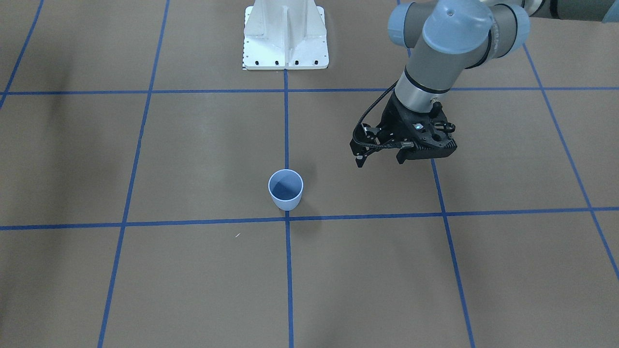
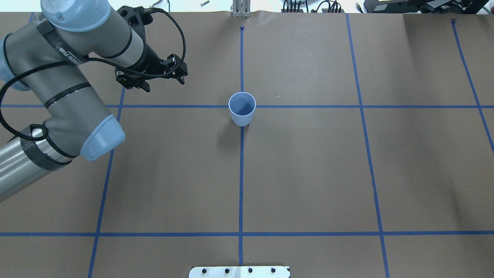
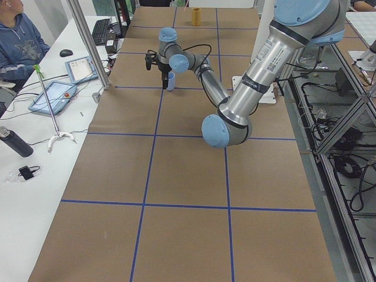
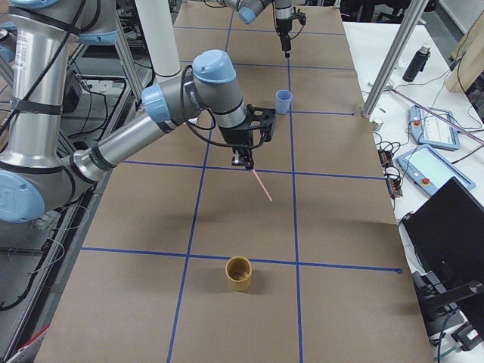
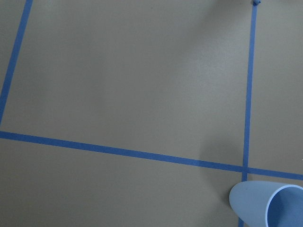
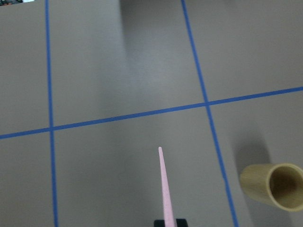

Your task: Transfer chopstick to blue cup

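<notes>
Pickup looks done: right gripper [image 4: 243, 160] clamps chopstick [image 4: 262, 186] aloft. Drop into blue cup [image 2: 242, 109] pending. At cup's 10 o'clock, left gripper [image 2: 164, 85] spread wide, empty.

Pink chopstick [image 6: 164, 183] slants downward — blue cup [image 2: 242, 109] stands upright, empty.

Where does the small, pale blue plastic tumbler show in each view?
Exterior front-facing: the pale blue tumbler stands centre, just above a blue tape crossing.
Overhead exterior: tumbler upper centre, at that crossing.
Exterior left: tumbler far, upper left.
Exterior right: tumbler upper centre.
Left wrist: tumbler bottom right corner, cropped.
Right wrist: not in it.
Shared landmark: the tape crossing.
</notes>
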You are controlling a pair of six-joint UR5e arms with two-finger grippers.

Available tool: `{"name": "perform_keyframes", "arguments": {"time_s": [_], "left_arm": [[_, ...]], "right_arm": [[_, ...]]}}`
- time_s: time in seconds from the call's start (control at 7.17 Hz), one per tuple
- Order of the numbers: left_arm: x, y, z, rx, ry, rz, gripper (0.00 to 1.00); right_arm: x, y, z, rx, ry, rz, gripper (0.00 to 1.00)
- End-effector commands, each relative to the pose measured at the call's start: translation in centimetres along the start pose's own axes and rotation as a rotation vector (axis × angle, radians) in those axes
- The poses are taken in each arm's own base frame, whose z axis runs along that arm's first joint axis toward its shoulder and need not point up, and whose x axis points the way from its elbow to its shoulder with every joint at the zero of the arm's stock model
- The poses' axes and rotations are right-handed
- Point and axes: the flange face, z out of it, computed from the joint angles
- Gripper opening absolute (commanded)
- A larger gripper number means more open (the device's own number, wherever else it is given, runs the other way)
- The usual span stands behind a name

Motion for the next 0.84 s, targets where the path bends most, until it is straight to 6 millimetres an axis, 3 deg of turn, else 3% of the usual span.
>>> {"name": "perform_keyframes", "arguments": {"time_s": [0.0, 0.14, 0.28, 0.56, 0.7], "left_arm": [[-1.6, -0.6, 0.0, 0.004, -0.019, 0.054, 0.97], [-4.0, -1.9, 0.0, 0.013, -0.048, 0.125, 0.97], [-6.6, -3.3, 0.1, 0.022, -0.073, 0.15, 0.97], [-9.2, -5.0, -0.5, 0.019, -0.089, 0.163, 0.97], [-11.2, -5.8, -0.5, -0.01, -0.093, 0.191, 0.97]], "right_arm": [[-17.3, -2.8, 1.5, -0.08, -0.112, 0.068, 0.0], [-26.2, -3.5, 1.1, -0.137, -0.134, 0.111, 0.0], [-34.1, -1.8, 2.7, -0.213, -0.146, 0.123, 0.0], [-46.3, -1.0, 2.0, -0.286, -0.192, 0.183, 0.0], [-49.8, -2.1, 2.9, -0.295, -0.22, 0.209, 0.0]]}}
